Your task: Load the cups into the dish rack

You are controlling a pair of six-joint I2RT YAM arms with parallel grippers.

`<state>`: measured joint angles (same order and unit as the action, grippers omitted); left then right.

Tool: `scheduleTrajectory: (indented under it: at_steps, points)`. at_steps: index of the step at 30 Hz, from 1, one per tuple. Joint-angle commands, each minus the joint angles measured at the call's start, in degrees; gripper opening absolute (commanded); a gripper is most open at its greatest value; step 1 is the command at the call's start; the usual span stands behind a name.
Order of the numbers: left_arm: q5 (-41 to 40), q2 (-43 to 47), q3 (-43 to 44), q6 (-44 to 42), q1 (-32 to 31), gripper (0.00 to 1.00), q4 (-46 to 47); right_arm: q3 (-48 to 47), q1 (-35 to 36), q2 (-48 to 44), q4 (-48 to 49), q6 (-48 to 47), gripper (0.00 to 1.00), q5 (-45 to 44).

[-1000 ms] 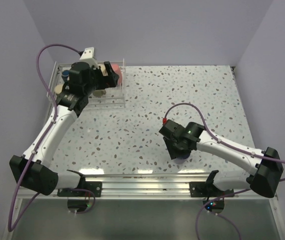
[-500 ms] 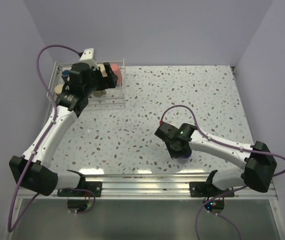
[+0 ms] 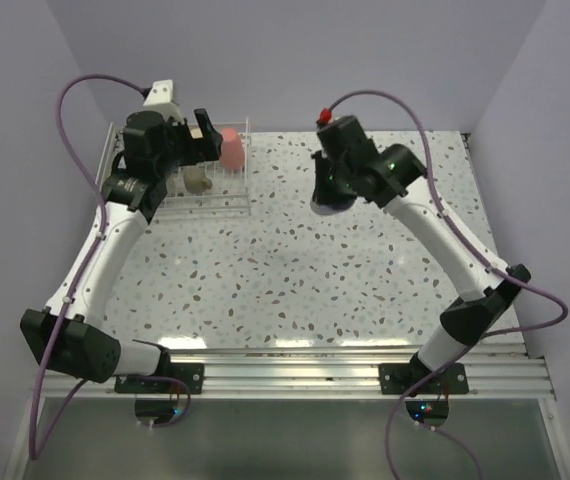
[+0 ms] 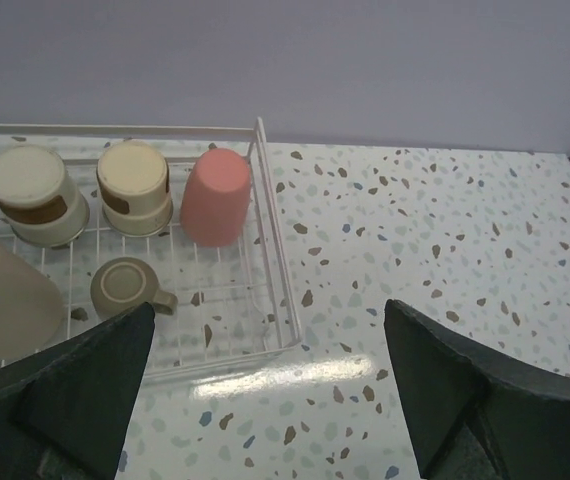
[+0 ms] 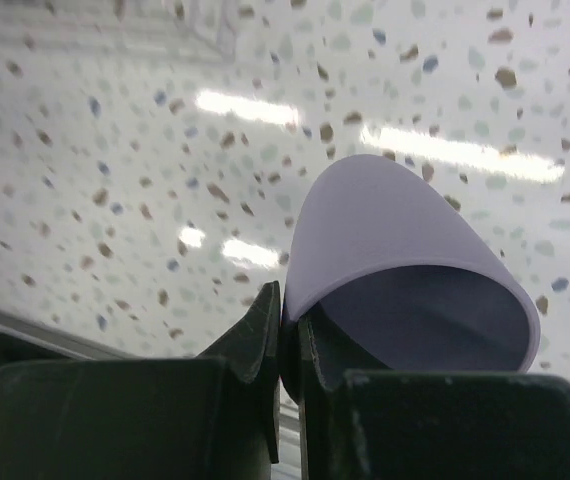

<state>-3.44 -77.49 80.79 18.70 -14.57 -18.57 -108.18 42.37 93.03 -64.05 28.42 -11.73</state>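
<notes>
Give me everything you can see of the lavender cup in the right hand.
The lavender cup is a smooth, matte, plastic-looking tumbler with no handle in view, tapering toward its base. Its mouth faces the wrist camera, and the inside looks darker and empty. The right hand is shut on its rim, one finger inside the mouth and one outside. It hangs tilted over the speckled table, apparently clear of it, to the right of the dish rack.

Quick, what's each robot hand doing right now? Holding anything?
Left gripper: open, holding nothing, by the dish rack.
Right gripper: shut on the lavender cup, pinching its rim.
</notes>
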Motion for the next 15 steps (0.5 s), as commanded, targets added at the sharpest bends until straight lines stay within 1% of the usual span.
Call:
scheduleTrajectory:
  at_steps: [1,2,3,4,5,6,7,8,9,10,11,12,13,14,15]
  points:
    - [12.19,-0.72,4.55,4.32,8.29,1.0,2.04,-12.47,-6.85,3.28,-1.25,0.56,0.0,10.54]
    - [16.41,-1.16,4.11,5.89,10.59,1.0,3.61,-14.15,-10.6,4.08,0.84,2.15,0.0,14.5]
    - [23.93,-1.6,3.59,9.48,12.7,1.0,4.5,-14.08,-12.9,4.52,3.03,4.42,0.0,19.15]
    - [27.4,-2.22,1.75,11.25,16.55,1.0,5.72,-12.6,-15.19,4.09,5.93,10.45,0.0,29.03]
    - [31.0,-2.22,0.34,12.93,17.98,1.0,7.74,-10.14,-19.13,3.56,14.74,13.99,0.0,33.39]
    - [37.13,-2.14,-1.24,16.16,19.04,1.0,13.24,-3.42,-20.56,1.64,20.57,17.77,0.0,37.0]
    - [40.06,-1.87,-4.39,17.93,20.44,1.0,16.43,0.21,-21.79,0.67,26.38,25.55,0.0,42.78]
    - [43.4,-1.78,-6.24,20.13,20.89,1.0,25.94,3.82,-23.72,-0.3,39.14,29.54,0.0,44.84]
    - [49.35,-1.87,-8.09,26.33,21.16,1.0,31.17,10.29,-24.43,-1.27,45.27,33.59,0.0,46.78]
    - [51.76,-1.96,-12.02,30.3,21.16,1.0,37.05,12.88,-25.22,-1.45,56.03,41.02,0.0,49.14]
    - [53.61,-2.31,-14.15,39.57,21.16,1.0,50.69,15.17,-25.4,-1.37,61.62,44.66,0.0,50.3]
    - [56.5,-3.79,-17.31,44.1,20.9,1.0,57.0,18.06,-25.41,-1.28,66.29,47.75,0.0,50.75]
    - [57.31,-4.68,-18.55,48.06,20.9,1.0,67.07,19.05,-25.49,-0.67,73.3,52.39,0.0,51.18]
    - [57.93,-5.55,-19.61,54.28,20.9,1.0,71.26,19.76,-25.23,-0.23,77.02,54.87,0.0,51.28]
    - [58.28,-6.87,-20.49,56.34,20.72,1.0,74.43,21.42,-25.23,0.13,80.63,57.33,0.0,51.19]
